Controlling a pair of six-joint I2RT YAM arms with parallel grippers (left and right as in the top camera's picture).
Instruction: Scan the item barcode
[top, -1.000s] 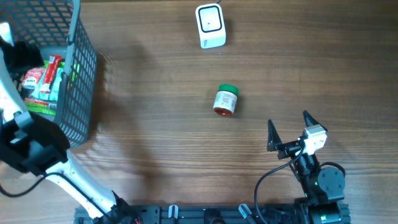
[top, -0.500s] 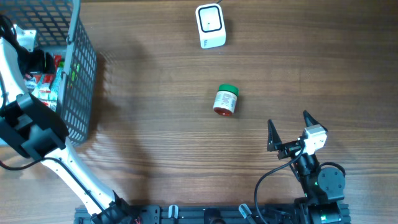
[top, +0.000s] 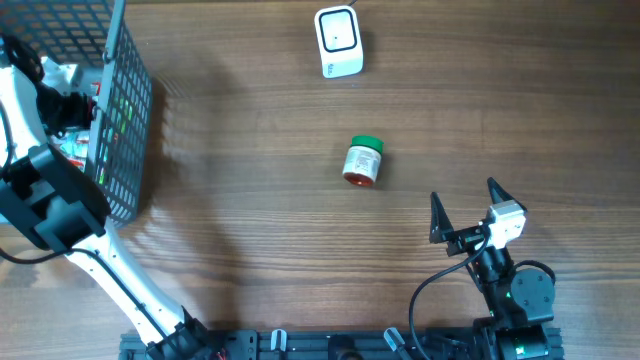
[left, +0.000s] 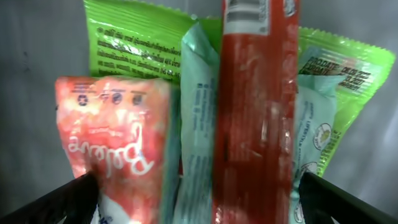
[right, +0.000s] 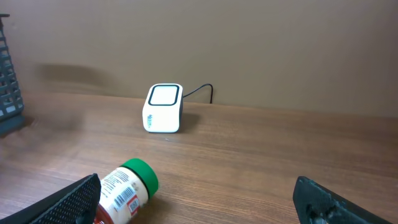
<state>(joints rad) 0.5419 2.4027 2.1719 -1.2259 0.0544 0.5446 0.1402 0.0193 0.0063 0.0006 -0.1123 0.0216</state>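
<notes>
A small jar (top: 362, 161) with a green cap and a white label lies on its side mid-table; its barcode shows in the right wrist view (right: 124, 186). The white barcode scanner (top: 338, 42) stands at the far edge, also visible from the right wrist (right: 163, 108). My right gripper (top: 464, 194) is open and empty near the front right, pointing to the far side of the table, with the jar (right: 199, 202) off to its left. My left gripper (left: 202, 199) is open inside the basket (top: 130, 120), just above a long red packet (left: 258, 112) and a pink pouch (left: 115, 130), touching neither as far as I can see.
The dark wire basket at the far left also holds a green packet (left: 137, 43) and pale teal packets (left: 199, 124). The left arm (top: 50, 190) reaches over the basket's near wall. The scanner's cable (right: 205, 92) runs off behind it.
The left arm has pushed further into the basket, toward the packets. The right arm, the jar and the scanner have not moved.
</notes>
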